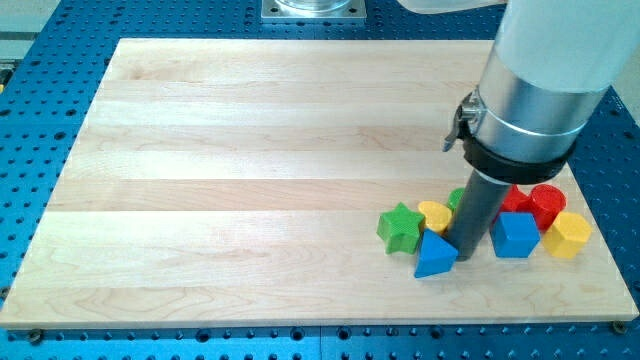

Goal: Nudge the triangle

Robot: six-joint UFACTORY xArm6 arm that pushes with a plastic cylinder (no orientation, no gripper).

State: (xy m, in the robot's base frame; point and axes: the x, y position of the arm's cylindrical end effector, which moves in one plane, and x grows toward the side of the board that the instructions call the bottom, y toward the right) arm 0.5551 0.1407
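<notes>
Reaching down from the view's top right: a thick white and silver arm (545,70), ringed by a black clamp, ending in a straight dark rod (476,215) held nearly upright. My tip (467,256) resting on the wooden board (250,180), low in the view's right half, inside a tight cluster of blocks. No jaws on this rig, so nothing released, clenched or grasped; only a bare rod end pressed close to the blocks. Blue triangle (435,254) lying just to the view's left of my tip, touching it or very nearly so, its point toward the view's top and its broad edge toward the view's bottom. Green star (400,227) just beside the triangle, up and to the view's left. Yellow block (435,215) of rounded shape directly above the triangle, between star and rod. Sliver of a second green block (456,198) peeking out at the rod's left edge, shape hidden. Blue cube-like block (515,235) just to the view's right of the rod, red block (515,198) behind it, red cylinder (547,203) next along, yellow block (569,234) farthest right. Blue perforated table (40,200) surrounding the board. No brands, labels or readable writing anywhere.
</notes>
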